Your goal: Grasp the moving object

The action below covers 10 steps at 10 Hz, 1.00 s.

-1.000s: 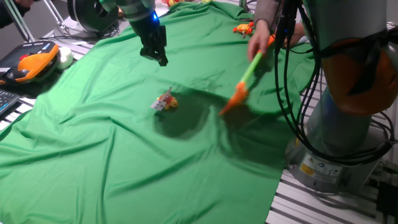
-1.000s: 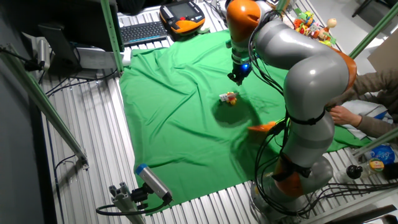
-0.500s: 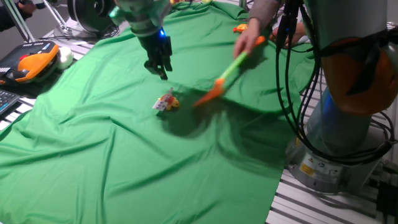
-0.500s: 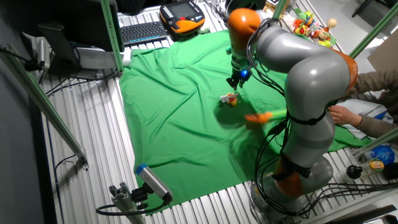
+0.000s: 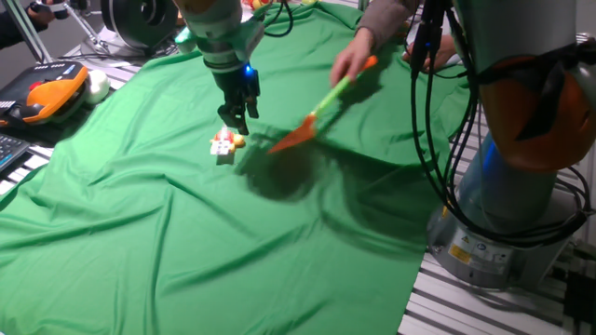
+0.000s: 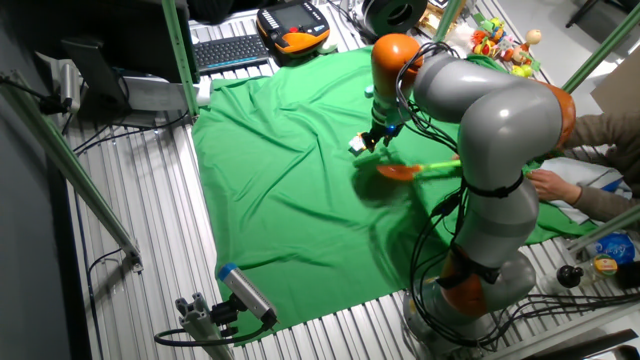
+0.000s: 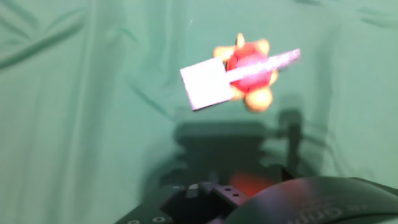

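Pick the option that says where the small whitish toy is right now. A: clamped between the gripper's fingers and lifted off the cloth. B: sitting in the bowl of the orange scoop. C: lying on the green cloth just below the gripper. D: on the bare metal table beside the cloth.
C: the small whitish toy lies on the green cloth just below the gripper, apart from the orange scoop.
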### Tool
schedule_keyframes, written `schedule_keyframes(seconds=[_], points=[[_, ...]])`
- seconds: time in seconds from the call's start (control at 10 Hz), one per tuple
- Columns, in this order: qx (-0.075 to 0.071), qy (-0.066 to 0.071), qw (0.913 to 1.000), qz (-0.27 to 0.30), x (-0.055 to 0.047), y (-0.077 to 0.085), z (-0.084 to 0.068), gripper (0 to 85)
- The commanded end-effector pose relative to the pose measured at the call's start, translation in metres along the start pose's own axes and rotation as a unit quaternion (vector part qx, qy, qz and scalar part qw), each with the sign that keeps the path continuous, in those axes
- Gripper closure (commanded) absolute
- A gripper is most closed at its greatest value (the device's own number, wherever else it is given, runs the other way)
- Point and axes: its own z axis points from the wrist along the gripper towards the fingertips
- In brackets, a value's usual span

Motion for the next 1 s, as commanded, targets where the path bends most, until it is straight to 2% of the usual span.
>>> schedule_keyframes(seconds=[0.0, 0.1, 0.4, 0.5, 0.7, 0.9], points=[[-0.001, -0.009, 1.0, 0.003, -0.004, 0.001, 0.003, 17.0], [-0.006, -0.014, 0.9998, 0.008, -0.009, 0.0, 0.004, 17.0], [-0.005, -0.013, 0.9999, 0.008, -0.023, -0.004, 0.009, 17.0], [-0.004, -0.014, 0.9998, 0.009, -0.026, -0.008, 0.014, 17.0], [-0.006, -0.029, 0.9996, 0.006, -0.032, -0.016, 0.03, 17.0], [-0.015, -0.036, 0.9992, -0.003, -0.034, -0.026, 0.044, 17.0]])
